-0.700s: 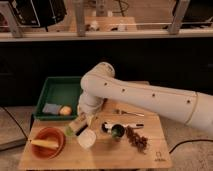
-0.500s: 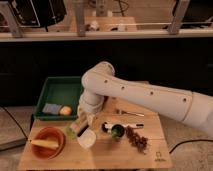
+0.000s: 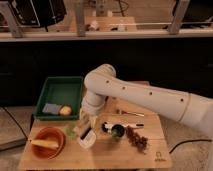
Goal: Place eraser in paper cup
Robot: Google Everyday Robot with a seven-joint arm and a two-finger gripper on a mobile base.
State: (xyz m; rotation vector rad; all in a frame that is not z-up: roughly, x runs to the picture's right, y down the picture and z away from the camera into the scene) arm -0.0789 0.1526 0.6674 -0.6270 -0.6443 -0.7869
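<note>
Item: single-arm rig at a wooden table (image 3: 115,156), task of getting the eraser into the paper cup. Gripper (image 3: 88,125): hangs at the end of the white arm, pointed downward over the front-left part of the table, just in front of the green tray (image 3: 60,80). Jaw state: shut. Eraser (image 3: 86,134): a small dark oblong directly below the gripper, its long axis slanting from lower left to upper right, lying across or just above the mouth of the paper cup (image 3: 84,144); whether it is gripped, resting on the rim or already partly inside cannot be told. Key relation: eraser, gripper and cup stand nearly in one vertical line, so the coming move looks like a short drop or release, not a sideways carry. Neighbours: light-green cup (image 3: 71,131) just left; orange bowl (image 3: 56,150) further left; dark green cup (image 3: 117,131) and marker pen (image 3: 128,126) to the right, apart.
</note>
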